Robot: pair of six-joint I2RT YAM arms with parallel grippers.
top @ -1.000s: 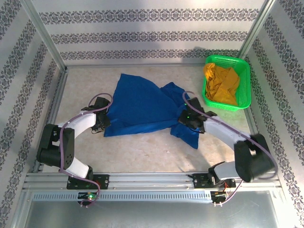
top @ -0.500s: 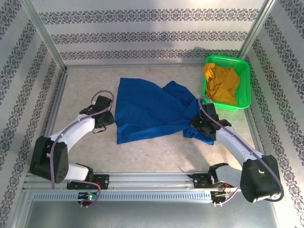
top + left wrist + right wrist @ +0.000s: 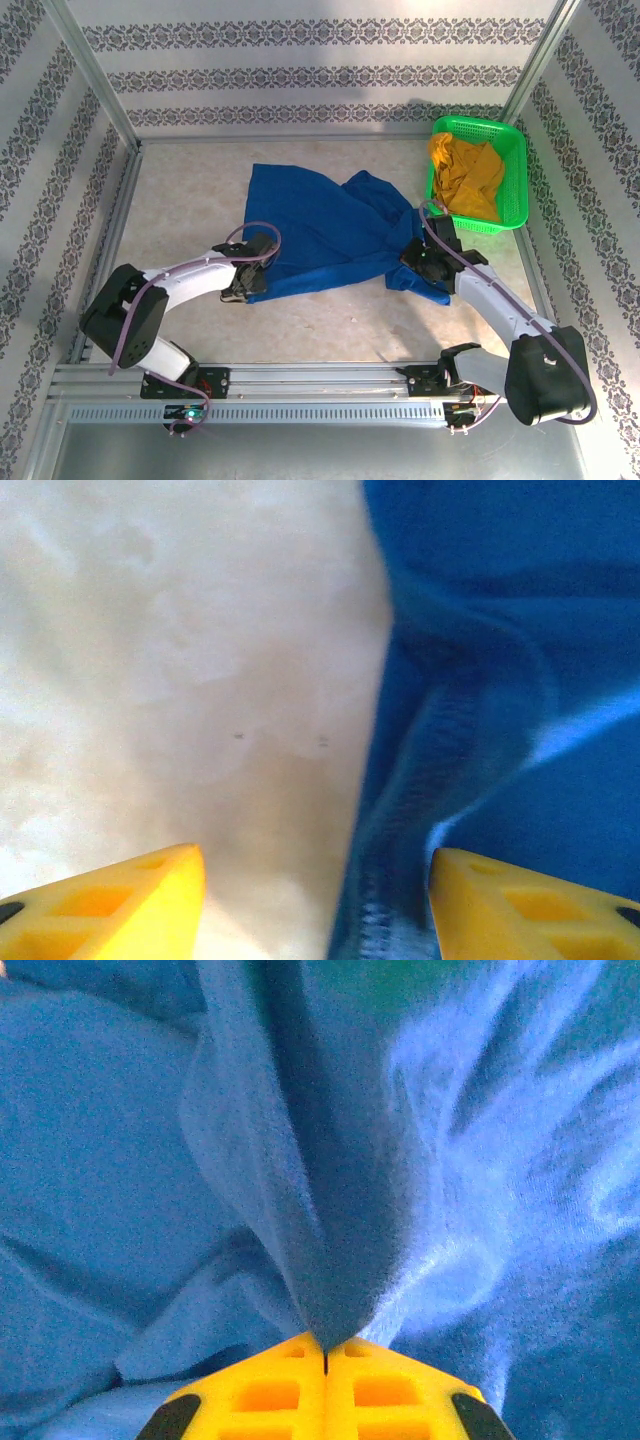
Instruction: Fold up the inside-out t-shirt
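Tabletop (image 3: 330,320), left hand (image 3: 248,283) (opened) now at t-shirt (image 3: 320,230)

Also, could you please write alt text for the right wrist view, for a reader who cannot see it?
The right end effector is shut on a pinched ridge of the blue t-shirt, its yellow jaws pressed together at the bottom edge. The ridge runs up from the jaws, with rumpled blue fabric on both sides, paler on the right.
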